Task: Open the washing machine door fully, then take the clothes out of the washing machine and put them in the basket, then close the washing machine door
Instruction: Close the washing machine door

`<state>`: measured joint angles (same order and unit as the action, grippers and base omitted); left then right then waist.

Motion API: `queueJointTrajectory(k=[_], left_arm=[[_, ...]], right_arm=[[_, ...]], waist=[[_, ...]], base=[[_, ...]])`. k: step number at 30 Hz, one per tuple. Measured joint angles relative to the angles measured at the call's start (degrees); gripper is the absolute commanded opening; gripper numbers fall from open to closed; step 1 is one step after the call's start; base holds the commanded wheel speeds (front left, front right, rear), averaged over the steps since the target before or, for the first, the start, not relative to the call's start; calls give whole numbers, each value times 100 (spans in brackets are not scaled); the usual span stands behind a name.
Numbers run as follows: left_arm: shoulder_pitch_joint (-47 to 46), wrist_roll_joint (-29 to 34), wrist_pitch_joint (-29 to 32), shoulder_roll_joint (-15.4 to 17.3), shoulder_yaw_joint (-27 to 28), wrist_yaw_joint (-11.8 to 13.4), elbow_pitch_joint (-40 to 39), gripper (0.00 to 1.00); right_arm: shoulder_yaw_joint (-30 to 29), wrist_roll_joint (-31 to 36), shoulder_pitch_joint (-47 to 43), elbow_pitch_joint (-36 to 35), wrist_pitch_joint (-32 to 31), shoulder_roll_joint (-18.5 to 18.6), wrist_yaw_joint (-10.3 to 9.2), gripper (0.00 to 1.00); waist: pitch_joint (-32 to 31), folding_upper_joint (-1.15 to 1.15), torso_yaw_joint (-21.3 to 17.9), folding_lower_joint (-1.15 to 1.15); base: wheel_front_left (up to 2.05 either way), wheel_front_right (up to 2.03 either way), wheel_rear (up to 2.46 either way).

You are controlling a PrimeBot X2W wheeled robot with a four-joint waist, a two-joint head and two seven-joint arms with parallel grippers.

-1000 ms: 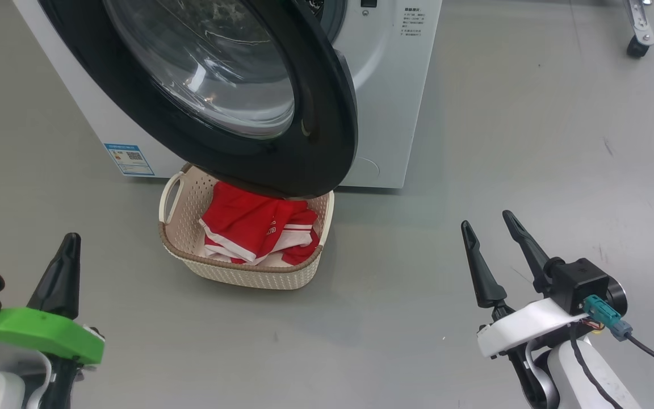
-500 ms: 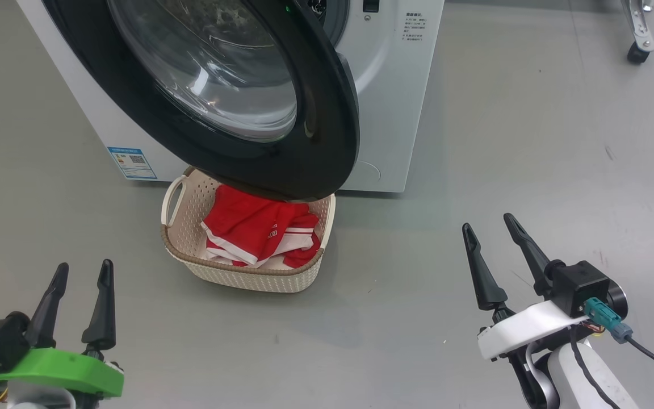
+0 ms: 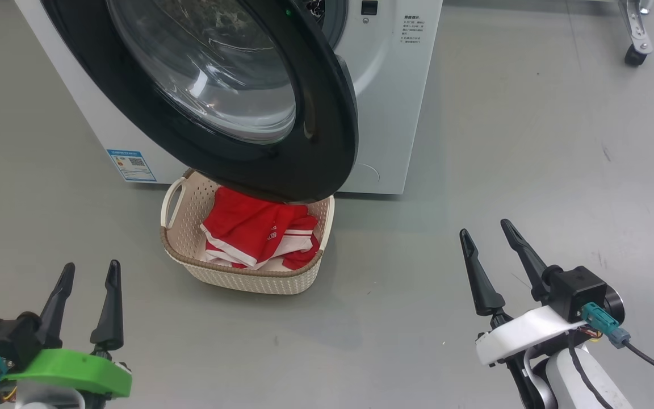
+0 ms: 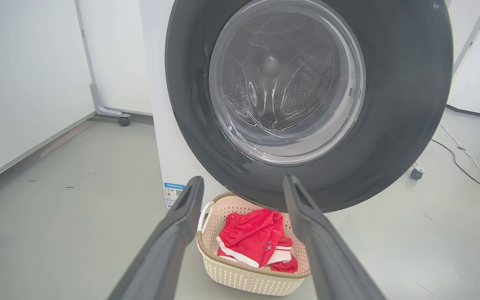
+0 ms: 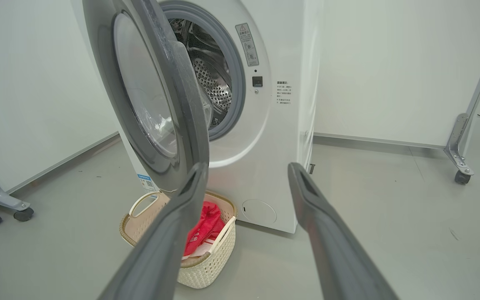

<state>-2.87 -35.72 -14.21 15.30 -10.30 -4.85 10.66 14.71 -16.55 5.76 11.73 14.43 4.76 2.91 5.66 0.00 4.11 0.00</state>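
on the grey floor [image 3: 474, 170], just in front of the washing machine [image 3: 395, 113], sits the basket [image 3: 247, 278], upright, near the machine's left front corner. the clothes [image 3: 253, 230] lie inside it: red fabric with white stripes, bunched, some white cloth underneath, all below the brown rim. the washing machine door [image 3: 327, 142] is swung out from the front; in the head view its black lower rim hangs over the back edge of the basket and hides part of it. whether rim and basket touch: cannot tell. in the right wrist view the door stands at an angle off the machine, with the grey rubber ring [image 5: 240, 87] and steel drum [image 5: 213, 85] open to view behind it. no garment can be made out in the part of the drum that shows. blue sticker [image 3: 131, 165] low on the machine's side, beside the basket's handle. left gripper [image 3: 91, 264] at lower left, fingers spread, nothing between them, well apart from the basket. right gripper [image 3: 483, 227] at lower right, fingers likewise spread and bare, well apart from basket and door. a caster [image 3: 633, 55] stands at far upper right.
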Motion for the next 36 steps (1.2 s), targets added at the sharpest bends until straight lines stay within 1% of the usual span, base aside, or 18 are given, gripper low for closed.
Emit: queueJointTrajectory(k=[14,16,36], left_arm=[[62,257,-5,-70,-8,-1,-2,100],[63,266,-7,-83,-8,-1,-2,100],[73,481,-7,-219,100,-10,-119,100]], right_arm=[[-3,18,-10,7,0,-30,24,100],[-3,18,-10,8,0,-32,53,100],[-31,51,-35,4,0,-58,54,100]], waist=[[-38,0,-23,0],[-42,0,-27,0],[-32,0,-33,0]], base=[[0,0,0],[0,0,0],[0,0,0]])
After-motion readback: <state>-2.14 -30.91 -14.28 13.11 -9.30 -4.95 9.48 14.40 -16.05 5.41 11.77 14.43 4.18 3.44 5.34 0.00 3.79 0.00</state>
